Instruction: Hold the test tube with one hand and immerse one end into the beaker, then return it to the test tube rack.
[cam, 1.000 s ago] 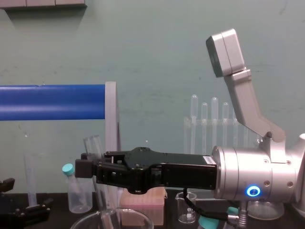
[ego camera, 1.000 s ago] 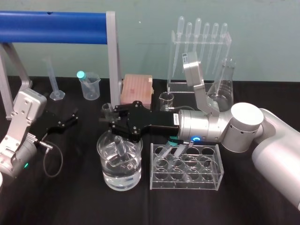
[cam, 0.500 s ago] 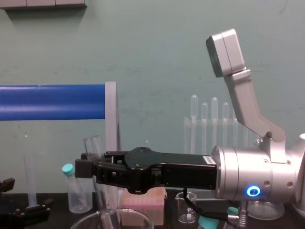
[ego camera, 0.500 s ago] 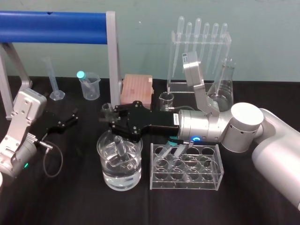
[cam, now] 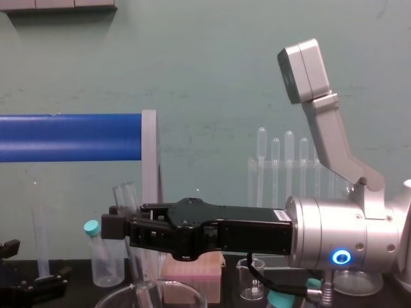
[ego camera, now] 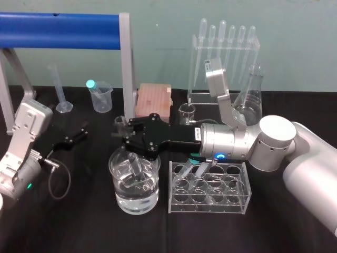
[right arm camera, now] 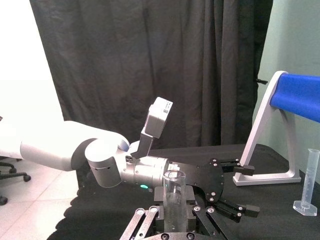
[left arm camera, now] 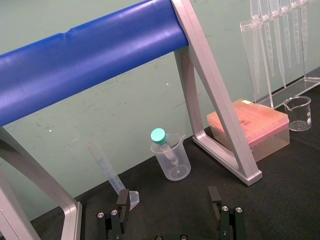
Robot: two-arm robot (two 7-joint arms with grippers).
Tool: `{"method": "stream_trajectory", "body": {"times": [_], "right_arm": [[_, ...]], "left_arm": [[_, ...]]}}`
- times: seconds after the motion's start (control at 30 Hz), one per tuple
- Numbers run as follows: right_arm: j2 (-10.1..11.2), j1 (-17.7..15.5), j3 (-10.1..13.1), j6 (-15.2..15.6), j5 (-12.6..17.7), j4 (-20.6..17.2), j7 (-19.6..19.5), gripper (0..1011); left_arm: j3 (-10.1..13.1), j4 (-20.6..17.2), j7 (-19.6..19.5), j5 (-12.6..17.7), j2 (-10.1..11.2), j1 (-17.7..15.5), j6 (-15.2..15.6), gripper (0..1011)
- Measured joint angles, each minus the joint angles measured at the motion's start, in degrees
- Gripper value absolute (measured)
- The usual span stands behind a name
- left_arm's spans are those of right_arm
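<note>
The right tool (ego camera: 122, 130), black on a silver wrist with a glowing blue ring, is reaching leftward across the black bench (ego camera: 79, 221) and hanging just over the beaker (ego camera: 118, 194). Its fingers are clamping the test tube (ego camera: 136, 166) below the open rim. The tube is leaning slightly, its rim rising above the tool in the chest view and its lower end sitting inside the beaker. The beaker is holding clear liquid to about half its height; whether the tube's tip is under the surface cannot be told. The clear test tube rack (ego camera: 210, 204) is standing just to the right of the beaker, under the silver wrist. The left tool (ego camera: 83, 132) is resting at the bench's left side, well apart from the beaker, its fingers spread wide.
</note>
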Motion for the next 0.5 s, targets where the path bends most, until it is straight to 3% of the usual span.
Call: {"method": "stream_trajectory", "body": {"times": [0.5], "right_arm": [[0.00, 0.00, 0.00, 0.00, 0.00, 0.00, 0.00, 225]], "left_arm": [[0.00, 0.00, 0.00, 0.00, 0.00, 0.00, 0.00, 1000]]}}
